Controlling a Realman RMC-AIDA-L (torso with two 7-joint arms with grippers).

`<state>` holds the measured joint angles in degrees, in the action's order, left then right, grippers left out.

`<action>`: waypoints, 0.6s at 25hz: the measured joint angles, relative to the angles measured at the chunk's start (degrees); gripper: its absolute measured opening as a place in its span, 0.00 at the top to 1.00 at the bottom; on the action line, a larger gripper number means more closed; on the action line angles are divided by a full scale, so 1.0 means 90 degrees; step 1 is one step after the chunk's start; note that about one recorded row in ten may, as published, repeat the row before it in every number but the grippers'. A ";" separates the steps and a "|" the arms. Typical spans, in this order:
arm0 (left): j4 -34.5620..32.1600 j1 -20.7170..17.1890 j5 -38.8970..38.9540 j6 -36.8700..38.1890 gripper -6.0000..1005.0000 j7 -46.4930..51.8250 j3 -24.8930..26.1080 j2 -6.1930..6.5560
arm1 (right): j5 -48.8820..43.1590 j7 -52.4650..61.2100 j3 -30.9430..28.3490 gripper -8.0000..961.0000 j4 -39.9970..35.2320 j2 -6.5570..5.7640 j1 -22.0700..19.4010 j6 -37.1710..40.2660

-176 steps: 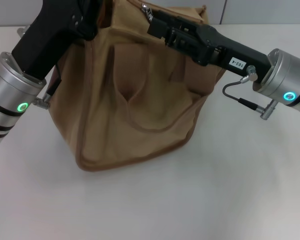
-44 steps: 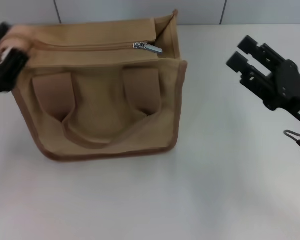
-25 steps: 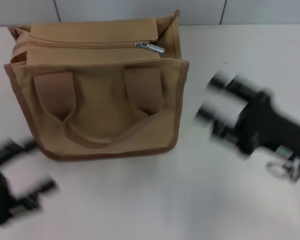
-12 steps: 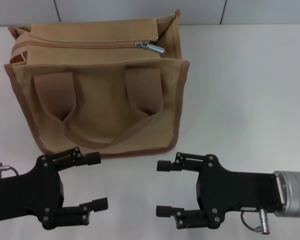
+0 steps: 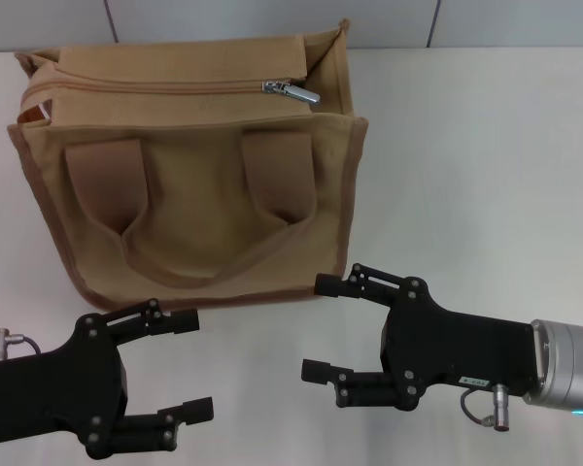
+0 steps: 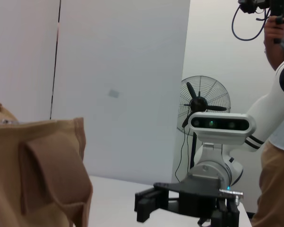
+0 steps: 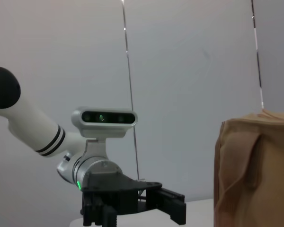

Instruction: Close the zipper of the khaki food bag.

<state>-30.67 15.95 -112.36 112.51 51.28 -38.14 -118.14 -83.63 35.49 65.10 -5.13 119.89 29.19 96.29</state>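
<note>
The khaki food bag (image 5: 194, 175) stands upright at the back left of the white table, its two strap handles hanging down the front. The tan zipper (image 5: 155, 85) runs along the top panel, with its silver pull tab (image 5: 293, 92) near the bag's right end. My left gripper (image 5: 188, 364) is open and empty, low in front of the bag's left part. My right gripper (image 5: 319, 327) is open and empty, in front of the bag's right corner. The bag also shows in the left wrist view (image 6: 35, 175) and in the right wrist view (image 7: 255, 170).
The white table (image 5: 486, 175) stretches to the right of the bag. A grey wall runs behind it. In the left wrist view a fan (image 6: 203, 101) and a person (image 6: 279, 142) stand beyond the table.
Both arms have let go of the bag and swung down to the table's near side, facing each other. In the last half second the right gripper rose slightly and the left sank a little.
</note>
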 joint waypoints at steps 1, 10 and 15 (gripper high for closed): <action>0.0014 -0.0005 -0.0005 -0.0030 0.17 -0.0005 -0.0001 -0.0006 | 0.0004 0.0000 -0.0010 0.13 0.0003 0.0000 0.0000 -0.0002; 0.0219 -0.0075 -0.0007 -0.0026 0.17 -0.0284 0.0037 -0.0028 | 0.0044 0.0001 -0.0029 0.13 0.0113 0.0000 0.0046 -0.0028; 0.0281 -0.0076 -0.0006 -0.0049 0.17 -0.0392 0.0044 -0.0029 | 0.0061 0.0001 -0.0031 0.13 0.0155 0.0000 0.0048 0.0005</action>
<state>-28.14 15.27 -112.42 112.06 47.75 -37.74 -118.39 -83.08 35.49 64.82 -3.74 119.88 29.62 96.33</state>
